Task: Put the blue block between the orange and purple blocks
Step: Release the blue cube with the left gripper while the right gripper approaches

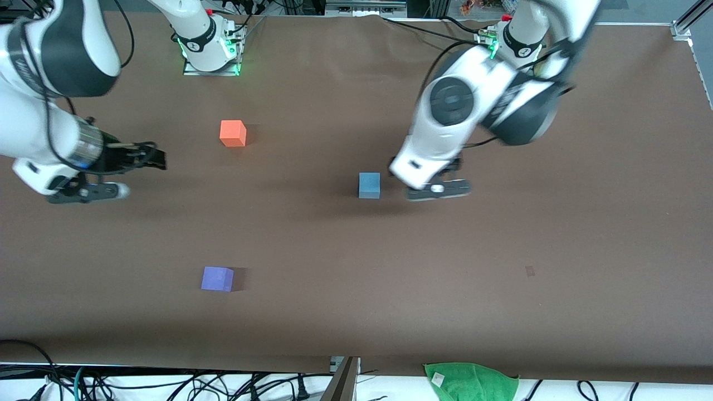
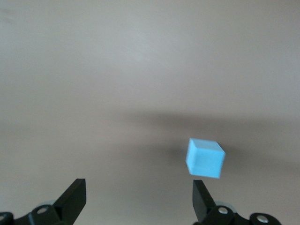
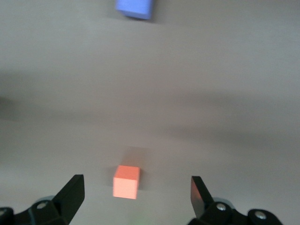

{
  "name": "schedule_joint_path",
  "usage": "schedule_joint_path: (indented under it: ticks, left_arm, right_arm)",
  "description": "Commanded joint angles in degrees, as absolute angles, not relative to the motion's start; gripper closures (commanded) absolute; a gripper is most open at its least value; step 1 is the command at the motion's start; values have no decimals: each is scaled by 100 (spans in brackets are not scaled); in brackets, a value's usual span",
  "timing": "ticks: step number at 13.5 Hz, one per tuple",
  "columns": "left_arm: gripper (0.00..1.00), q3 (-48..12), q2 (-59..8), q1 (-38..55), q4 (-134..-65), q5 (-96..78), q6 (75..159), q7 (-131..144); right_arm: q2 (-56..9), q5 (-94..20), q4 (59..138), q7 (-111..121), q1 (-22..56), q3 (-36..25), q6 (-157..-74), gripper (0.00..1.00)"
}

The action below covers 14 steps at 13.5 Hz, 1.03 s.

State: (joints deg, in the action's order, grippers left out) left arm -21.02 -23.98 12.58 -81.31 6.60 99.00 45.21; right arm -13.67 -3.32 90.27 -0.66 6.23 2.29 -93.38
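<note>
A robotics lab: two arms bolted along a brown-covered worktop (image 1: 501, 289), loose cables (image 1: 167, 384) trailing past its near edge.

1. Even, bright overhead light falls on the brown table (image 1: 356, 312).
2. Soft shadows spread beside the blue block (image 1: 369, 185) and beneath both arms.
3. Both wrist views look washed-out and hazy.
4. The left arm's forearm is motion-blurred.

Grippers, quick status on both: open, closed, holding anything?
Left gripper: open, empty, over the table beside the blue block.
Right gripper: open, empty, moving near the orange block.
</note>
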Motion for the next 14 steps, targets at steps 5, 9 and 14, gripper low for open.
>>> schedule_joint_path:
  ticks: [5, 9, 14]
  left_arm:
    - [0, -2145, -1634, -534, -7946, 686, 9150, 2589]
    - [0, -2162, -1635, -1045, -7945, 668, 9053, 1600]
    - [0, -1111, -801, -423, -8190, 144, 8456, 809]
  right_arm:
    - [-2117, -712, 8895, -1957, 2098, 237, -10369, 0]
    - [-2863, -694, 8860, -3871, 3144, 237, -11633, 0]
    - [-3796, -502, 8491, -5289, 4113, 193, -12559, 0]
